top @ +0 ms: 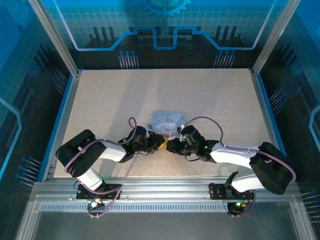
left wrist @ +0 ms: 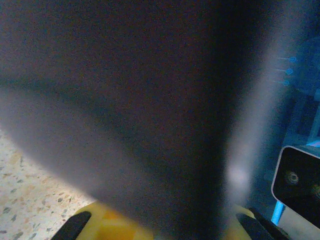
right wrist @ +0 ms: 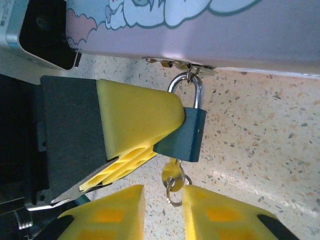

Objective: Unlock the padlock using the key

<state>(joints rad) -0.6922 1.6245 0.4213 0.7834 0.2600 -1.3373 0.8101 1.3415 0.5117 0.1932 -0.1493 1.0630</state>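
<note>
A small dark teal padlock (right wrist: 189,136) hangs by its silver shackle (right wrist: 196,86) from the hasp of the lavender cartoon tin box (right wrist: 235,35). The key (right wrist: 172,174), with a small ring, sticks out of the padlock's bottom. A yellow finger (right wrist: 135,115) of my left gripper (top: 159,145) is clamped on the padlock body from the left. My right gripper (right wrist: 164,212) stands just below, jaws apart on either side of the key head, and the right-hand finger is close to the ring. In the top view both grippers meet at the tin box's (top: 168,121) near edge, my right gripper (top: 170,146) facing the left.
A dark blurred mass sits right in front of the left wrist camera, with yellow fingers (left wrist: 107,225) at the bottom edge. The speckled table (top: 105,105) lies bare around the box. Metal frame posts and blue walls ring the table.
</note>
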